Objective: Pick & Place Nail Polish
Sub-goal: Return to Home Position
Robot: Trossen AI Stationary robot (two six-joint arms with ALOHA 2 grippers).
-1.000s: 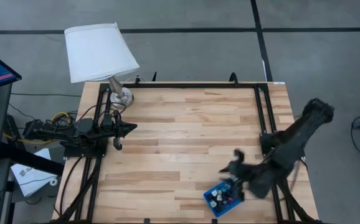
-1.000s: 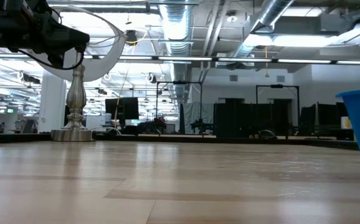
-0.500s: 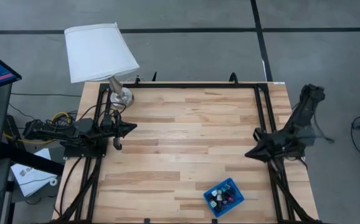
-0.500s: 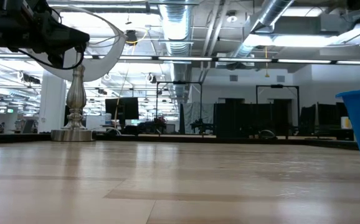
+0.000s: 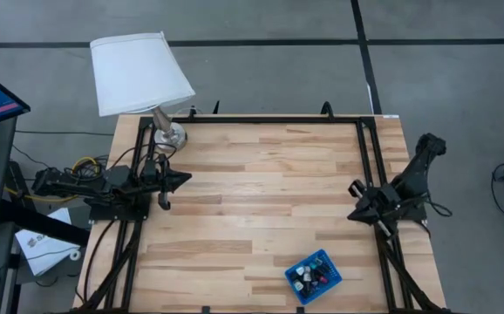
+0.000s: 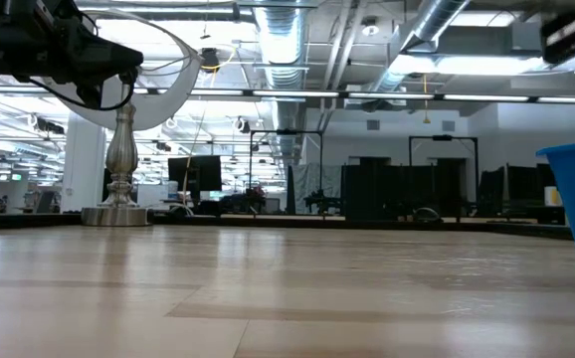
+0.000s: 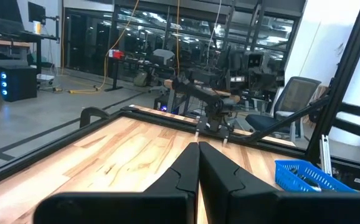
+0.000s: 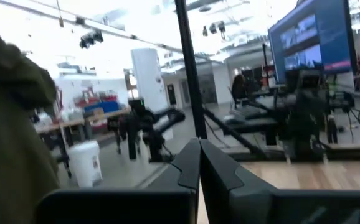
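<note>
1. Right gripper (image 8: 198, 147): fingers pressed together, with nothing between them. It is held at the table's right edge, above the black frame rail, and points inward. It is well apart from the blue bin.
2. Left gripper (image 7: 198, 148): fingers pressed together and empty. It is parked at the table's left edge, near the lamp's base, and points toward the middle of the table.
3. Nail polish (image 5: 310, 277): small bottles gathered inside the blue bin. Dark and pale tops show, with some pink or red. The count cannot be told.
4. Blue bin (image 5: 289, 276): stands on the table near its right-hand corner, on the side away from the lamp, and sits askew to the table's edges.
5. Table (image 5: 261, 187): light wood planks in a black frame.
6. Lamp (image 5: 139, 71): white shade on a silvery stem and base, at the table's left corner.
</note>
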